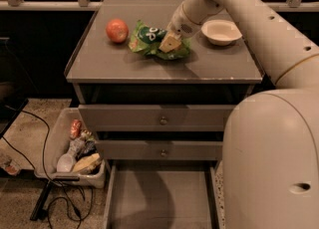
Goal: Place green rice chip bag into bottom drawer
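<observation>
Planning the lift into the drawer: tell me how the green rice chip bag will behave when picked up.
The green rice chip bag looks crinkled, so probably floppy and light. Lying flat on the cabinet top, it should not roll. The gripper sits on the bag, where foil may slip.

Crinkled glossy foil green rice chip bag (145, 38), smooth plastic claw (171, 43) on it, matt grey bottom drawer (159, 200)
</observation>
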You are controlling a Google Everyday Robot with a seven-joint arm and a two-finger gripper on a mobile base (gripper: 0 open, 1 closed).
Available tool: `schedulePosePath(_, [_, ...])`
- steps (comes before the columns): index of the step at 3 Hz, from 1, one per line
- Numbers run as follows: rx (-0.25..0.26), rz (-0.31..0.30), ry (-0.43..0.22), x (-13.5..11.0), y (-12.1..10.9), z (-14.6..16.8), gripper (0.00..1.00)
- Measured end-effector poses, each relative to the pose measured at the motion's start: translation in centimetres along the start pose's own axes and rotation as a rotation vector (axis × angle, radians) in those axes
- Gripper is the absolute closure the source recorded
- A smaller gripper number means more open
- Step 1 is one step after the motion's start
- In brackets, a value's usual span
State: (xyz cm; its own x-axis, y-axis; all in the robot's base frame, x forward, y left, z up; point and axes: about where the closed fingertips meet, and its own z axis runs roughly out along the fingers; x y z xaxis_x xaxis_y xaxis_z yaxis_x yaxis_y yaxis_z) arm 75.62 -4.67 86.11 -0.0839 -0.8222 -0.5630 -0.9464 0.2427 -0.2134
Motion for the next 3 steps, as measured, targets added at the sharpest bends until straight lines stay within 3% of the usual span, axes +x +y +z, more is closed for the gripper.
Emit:
schedulePosePath(2, [0.021, -0.057, 0.005, -0.1, 3.0, -5.0, 1.0])
schedulePosePath(3, [0.035, -0.048, 0.008, 1.3, 5.1, -7.6, 1.0])
